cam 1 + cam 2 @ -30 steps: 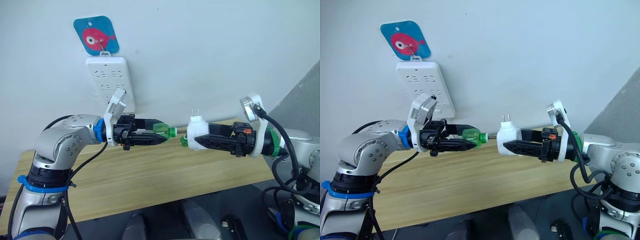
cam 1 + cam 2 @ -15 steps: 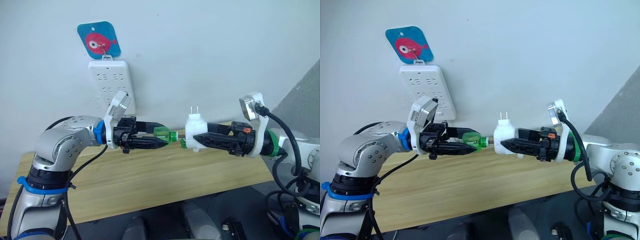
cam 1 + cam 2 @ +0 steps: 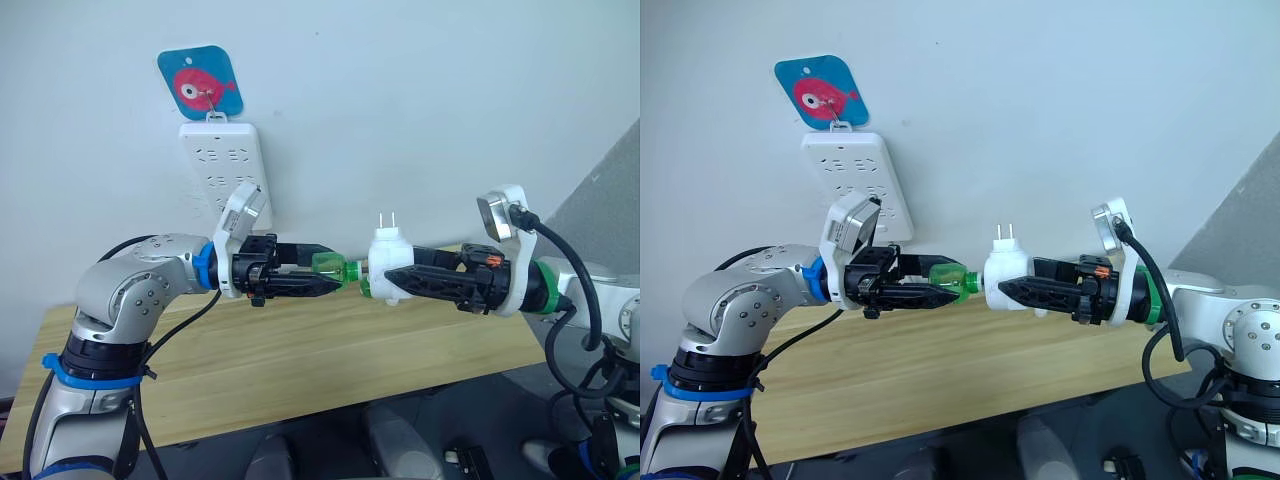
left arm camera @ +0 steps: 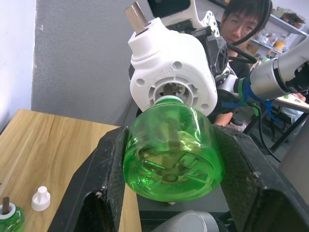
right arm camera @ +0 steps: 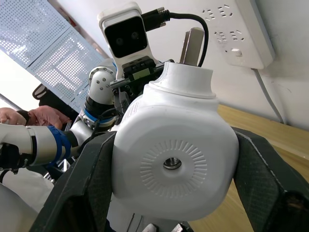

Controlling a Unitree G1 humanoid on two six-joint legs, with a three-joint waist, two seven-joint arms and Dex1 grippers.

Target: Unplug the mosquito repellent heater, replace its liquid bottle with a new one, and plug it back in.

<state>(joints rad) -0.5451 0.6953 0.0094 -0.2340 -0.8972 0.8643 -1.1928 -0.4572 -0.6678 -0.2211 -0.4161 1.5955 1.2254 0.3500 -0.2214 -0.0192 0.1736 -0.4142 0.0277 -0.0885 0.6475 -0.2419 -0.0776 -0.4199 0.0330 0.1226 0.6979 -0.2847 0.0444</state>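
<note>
The left gripper (image 3: 322,277) is clamped on the new green bottle (image 3: 332,268), and the right gripper (image 3: 395,279) is clamped on the mosquito repellent heater (image 3: 383,262), both held in mid-air above the wooden table (image 3: 300,360), the bottle's neck just at the heater's socket. Threading likely needs the two axes kept in line, light inward pressure, and a steady heater, prongs upward.

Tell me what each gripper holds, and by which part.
Left gripper clamps the green bottle by its round body; right gripper clamps the mosquito repellent heater by its sides.
</note>
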